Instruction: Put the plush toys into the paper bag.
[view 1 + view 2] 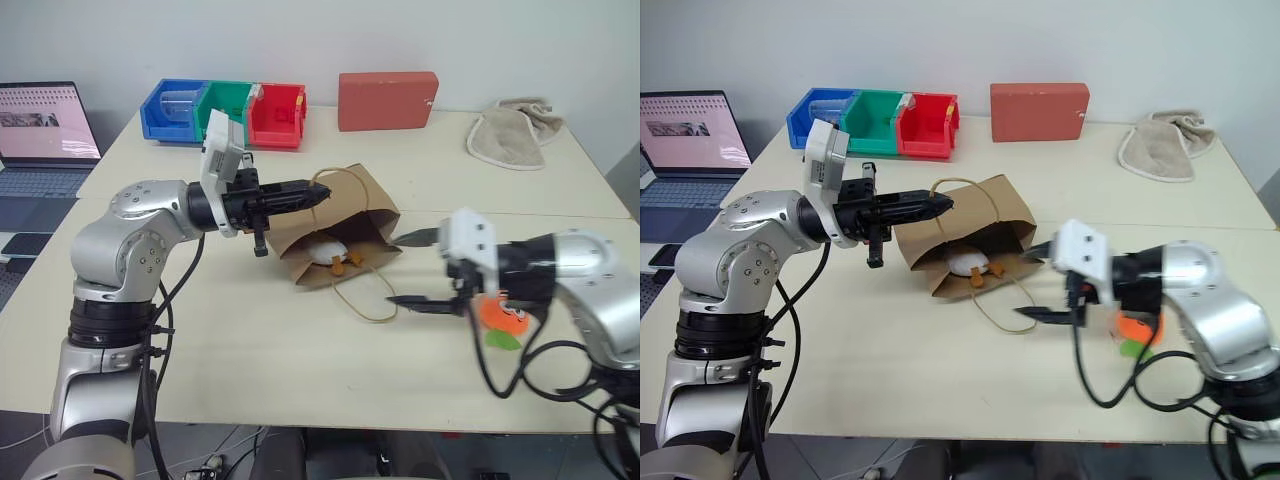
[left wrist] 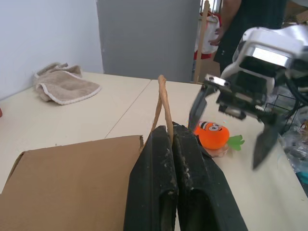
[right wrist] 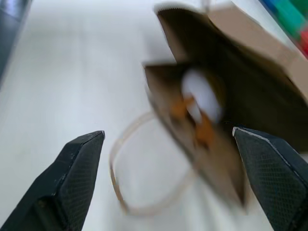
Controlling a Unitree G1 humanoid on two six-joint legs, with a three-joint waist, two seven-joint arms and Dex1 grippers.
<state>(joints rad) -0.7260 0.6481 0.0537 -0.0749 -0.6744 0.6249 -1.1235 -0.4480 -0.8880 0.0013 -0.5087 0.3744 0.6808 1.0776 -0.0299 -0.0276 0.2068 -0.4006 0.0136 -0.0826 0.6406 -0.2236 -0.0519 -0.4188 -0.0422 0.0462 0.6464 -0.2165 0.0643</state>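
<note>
Paper bag (image 1: 340, 225) lies on its side on the tabletop (image 1: 250, 360), mouth facing the robot's right. Left claw (image 1: 318, 194) is clenched on the bag's upper loop handle (image 2: 162, 101), lifting the top lip so the mouth stays agape; the second handle trails loose on the tabletop in front of the mouth.

White egg toy (image 1: 328, 252) sits inside the bag, just within the mouth, orange legs toward the opening. One of two done, by my reading.

Orange ball toy (image 2: 211, 134) rests on the tabletop to the right of the bag, apart from it, green leaf pointing away from the bag. It lies directly below and just behind the right claw (image 1: 415, 270).

Right claw is released, fingers spread wide and holding nothing, tips pointing toward the bag mouth.

Key relation: the orange toy is on the right arm's side, well away from the busy left claw. The right claw must likely drop back onto the ball, then carry it leftward into the mouth.
</note>
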